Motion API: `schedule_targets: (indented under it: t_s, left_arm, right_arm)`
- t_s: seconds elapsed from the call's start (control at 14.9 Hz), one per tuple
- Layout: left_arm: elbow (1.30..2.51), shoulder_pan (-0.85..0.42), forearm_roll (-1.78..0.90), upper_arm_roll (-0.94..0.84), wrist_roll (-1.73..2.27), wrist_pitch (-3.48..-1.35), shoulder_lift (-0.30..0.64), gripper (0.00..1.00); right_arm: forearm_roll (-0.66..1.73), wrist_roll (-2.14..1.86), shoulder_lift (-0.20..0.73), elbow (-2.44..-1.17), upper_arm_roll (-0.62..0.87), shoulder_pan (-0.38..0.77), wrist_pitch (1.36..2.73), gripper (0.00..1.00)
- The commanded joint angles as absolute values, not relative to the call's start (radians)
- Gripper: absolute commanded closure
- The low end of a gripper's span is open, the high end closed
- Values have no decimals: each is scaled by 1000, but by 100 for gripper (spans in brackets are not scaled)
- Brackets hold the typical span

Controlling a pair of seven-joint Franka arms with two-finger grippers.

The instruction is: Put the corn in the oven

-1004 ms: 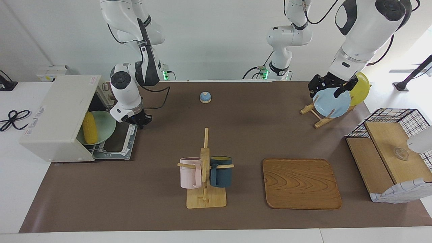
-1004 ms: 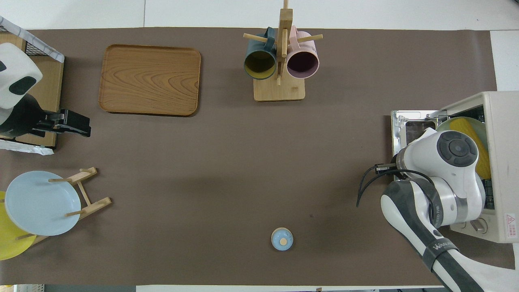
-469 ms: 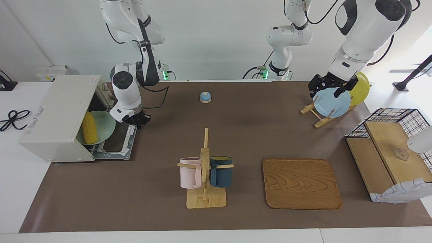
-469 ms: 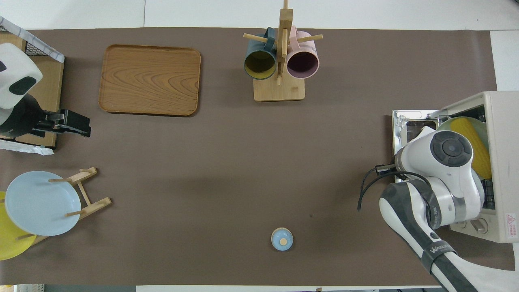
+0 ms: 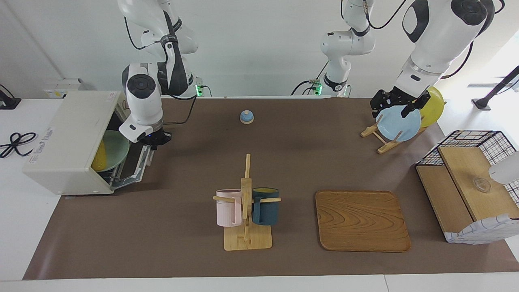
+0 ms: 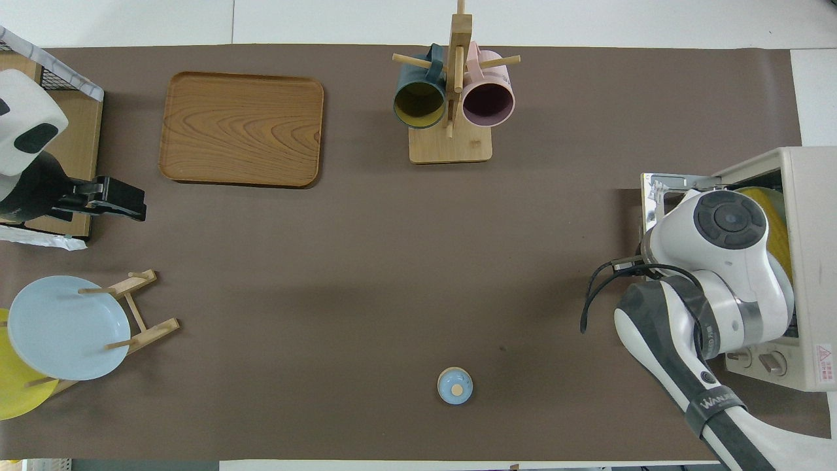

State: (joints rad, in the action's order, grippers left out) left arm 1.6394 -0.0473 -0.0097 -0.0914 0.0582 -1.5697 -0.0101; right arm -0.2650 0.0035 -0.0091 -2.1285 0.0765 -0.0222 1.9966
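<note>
The cream oven (image 5: 69, 138) stands at the right arm's end of the table. Its door (image 5: 136, 166) is tilted partway up. Inside, the yellow corn (image 5: 99, 160) lies on a pale green plate (image 5: 117, 150), with part of the corn showing past the plate. From overhead the corn (image 6: 775, 226) shows in the oven (image 6: 814, 261) beside the wrist. My right gripper (image 5: 156, 140) is shut and sits at the door's raised free edge. My left gripper (image 5: 395, 106) waits open between the shelf and the plate rack.
A mug rack (image 5: 246, 202) with a pink and a dark blue mug stands mid-table. A wooden tray (image 5: 362, 220) lies beside it. A small blue bell (image 5: 246, 117) sits near the robots. A plate rack holds the blue plate and a yellow plate (image 5: 434, 106). A wire-basket shelf (image 5: 466, 182) is at the left arm's end.
My right gripper rose and moved toward the oven, swinging the door from flat up to half shut. The corn and plate are now partly hidden. The left arm has not moved.
</note>
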Motion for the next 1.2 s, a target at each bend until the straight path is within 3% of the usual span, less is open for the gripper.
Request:
schedule_targets:
  t_s: [0.0,0.54,0.87,1.14]
  left_arm:
    - [1669,-38,-2,-95,52,-1582,-35,0]
    - [1669,-38,-2,-97,52,-1582,-35,0]
    - [1669,-38,-2,-97,52,-1582,-35,0]
    - [1669,-38,-2,-97,52,-1582,-35,0]
  right_arm:
    - [-336,-136,2,-2074,43,-87,1977,100]
    - [-321,-267,-84,-2007,37,-134,1846,100]
    - [-181,-262,-23,-1778,49,-123,1654,100]
    - [-97,-206,28,-1665,66,-51,1600,100]
